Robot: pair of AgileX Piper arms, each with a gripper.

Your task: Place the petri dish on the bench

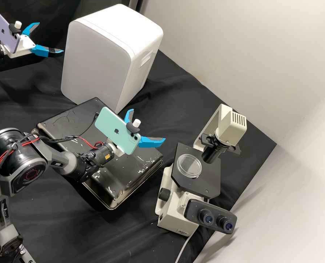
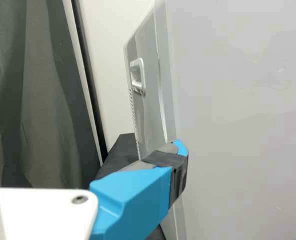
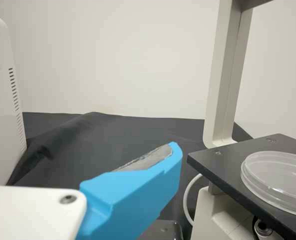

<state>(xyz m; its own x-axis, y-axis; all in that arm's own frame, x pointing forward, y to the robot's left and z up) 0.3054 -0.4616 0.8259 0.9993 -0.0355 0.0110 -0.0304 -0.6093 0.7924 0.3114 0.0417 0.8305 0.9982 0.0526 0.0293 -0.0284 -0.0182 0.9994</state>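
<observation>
Nothing is done yet; the petri dish (image 1: pixel 189 165) lies untouched on the microscope stage (image 1: pixel 207 179), just ahead of the right tool (image 1: pixel 146 126); that tool is spread wide and empty, as is the left tool (image 1: pixel 49 38); grasp and transfer to the worktop (image 1: pixel 191 98) remain.

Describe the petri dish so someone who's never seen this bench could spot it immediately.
Find the cream microscope at the bench's right end. On its black stage lies the petri dish, beside the dark lens tube. It is the only clear, round, shallow thing there.
</observation>
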